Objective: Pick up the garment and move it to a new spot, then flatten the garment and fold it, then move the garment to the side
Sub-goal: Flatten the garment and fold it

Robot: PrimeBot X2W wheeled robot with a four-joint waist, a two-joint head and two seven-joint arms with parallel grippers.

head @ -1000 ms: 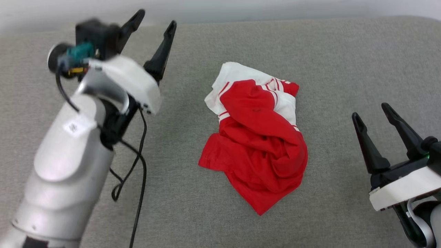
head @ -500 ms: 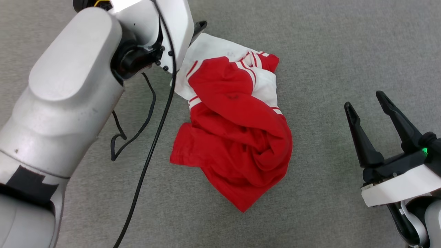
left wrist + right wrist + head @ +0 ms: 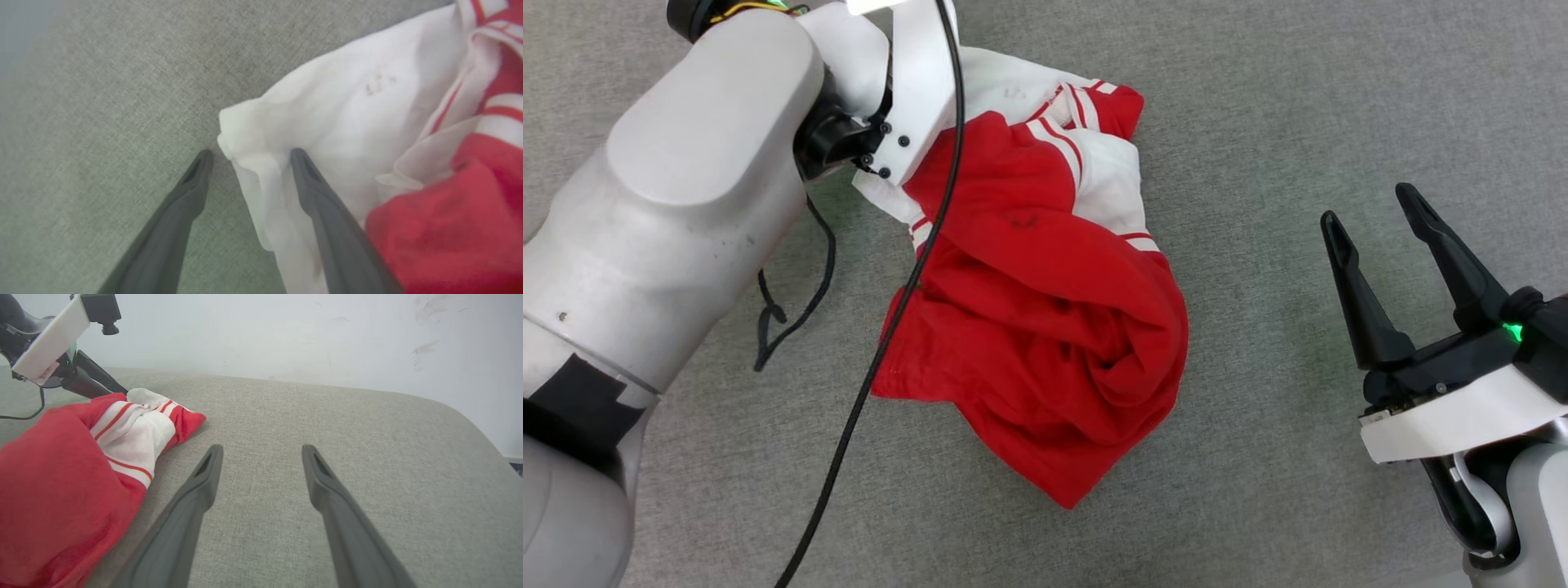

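The garment [image 3: 1045,327] is lying crumpled in a heap, its red body bunching in deep folds and tapering to a point at the near end. Its white sleeve with red-and-white striped trim is sitting at the far end. The sleeve's folded edge is reaching between the spread fingers of the left pincer [image 3: 250,157]. The heap is resting left of the right pincer [image 3: 1370,208], apart from it.
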